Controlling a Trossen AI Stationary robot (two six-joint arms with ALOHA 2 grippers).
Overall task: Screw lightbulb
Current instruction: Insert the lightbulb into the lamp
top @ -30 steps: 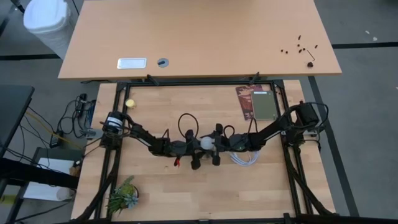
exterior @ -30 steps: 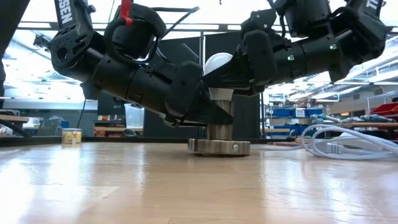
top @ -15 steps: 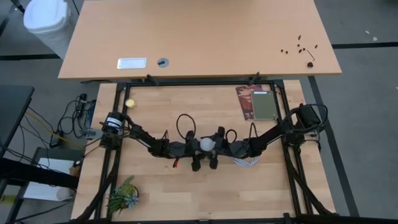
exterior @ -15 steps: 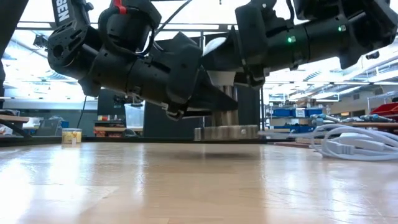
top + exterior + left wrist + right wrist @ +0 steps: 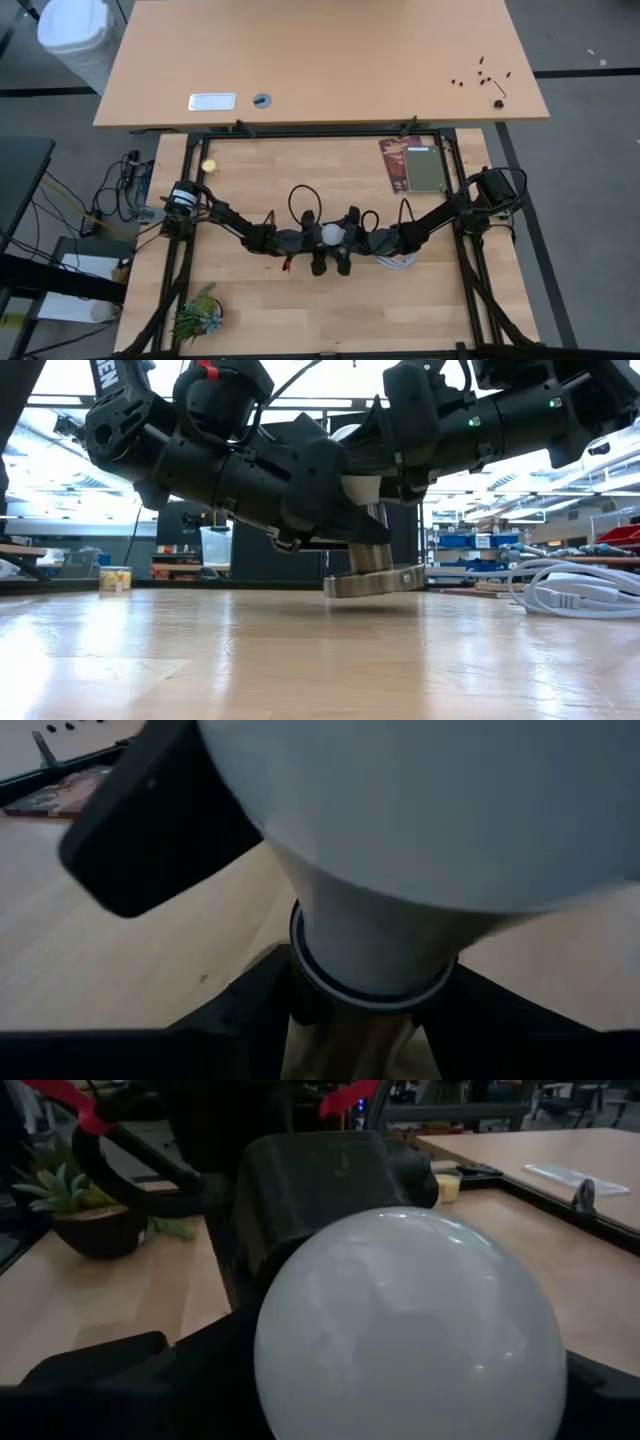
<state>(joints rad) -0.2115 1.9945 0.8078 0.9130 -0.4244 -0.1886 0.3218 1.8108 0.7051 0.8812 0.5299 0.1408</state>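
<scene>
Both arms meet mid-table, wrists low, tips nose to nose. The left gripper (image 5: 322, 240) comes in from its side and is clamped on the socket (image 5: 375, 580). In its wrist view its dark fingers (image 5: 240, 1010) sit either side of the metal neck, right under the pale collar of the lightbulb (image 5: 331, 235). So the left is gripping the socket, not the bulb.

The lightbulb sits upright-ish in the socket, directly above the left gripper's tips and straight in front of the right gripper (image 5: 342, 238). From the right wrist the frosted dome fills the space ahead, with the left arm's dark body just behind it. I can't tell whether the right gripper is closed on the dome or loose around it (the contact is hidden by the bulb itself), so I'm marking that as unclear.

In the low view the socket's flat base disc is tilted. The edge on the left gripper's side touches or nearly touches the table (image 5: 200, 660), and the edge on the right gripper's side is lifted clear. The bulb leans with it.

The white cable (image 5: 570, 595) lies coiled on the wood just past the right gripper, under that arm's forearm. A small yellow jar (image 5: 209, 165) is well away behind the left arm, near its base. A little potted plant (image 5: 197, 316) sits well away from both grippers, at the table corner on the left arm's side.
</scene>
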